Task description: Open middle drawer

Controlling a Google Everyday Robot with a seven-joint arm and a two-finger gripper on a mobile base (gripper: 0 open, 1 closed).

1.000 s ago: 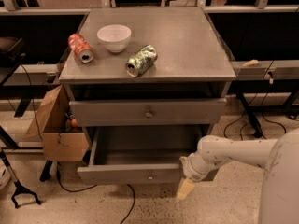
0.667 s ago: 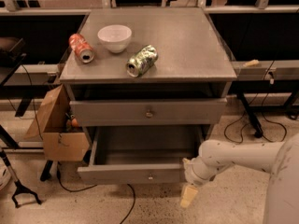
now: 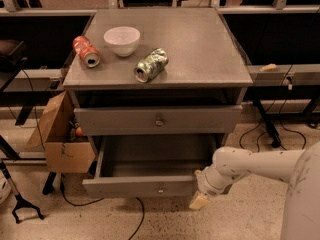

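The middle drawer [image 3: 142, 186] of the grey cabinet is pulled out, its flat front low and towards me with a small round knob [image 3: 160, 188] at its centre. Its inside looks empty. My gripper [image 3: 199, 200] hangs on the white arm [image 3: 240, 169] at the drawer's right front corner, just below and beside the front panel. It holds nothing that I can see. The taller top drawer [image 3: 159, 120] above is closed. The lowest drawer is hidden under the open one.
On the cabinet top [image 3: 200, 44] lie a red can [image 3: 86, 51] and a green can [image 3: 151, 65] on their sides, with a white bowl [image 3: 122, 40] between them. A cardboard box [image 3: 62, 134] stands left of the cabinet. Cables [image 3: 260, 129] and table legs are at the right.
The gripper dipped slightly lower beside the drawer's right front corner, then came back up. The drawer is pulled out about as far as before.
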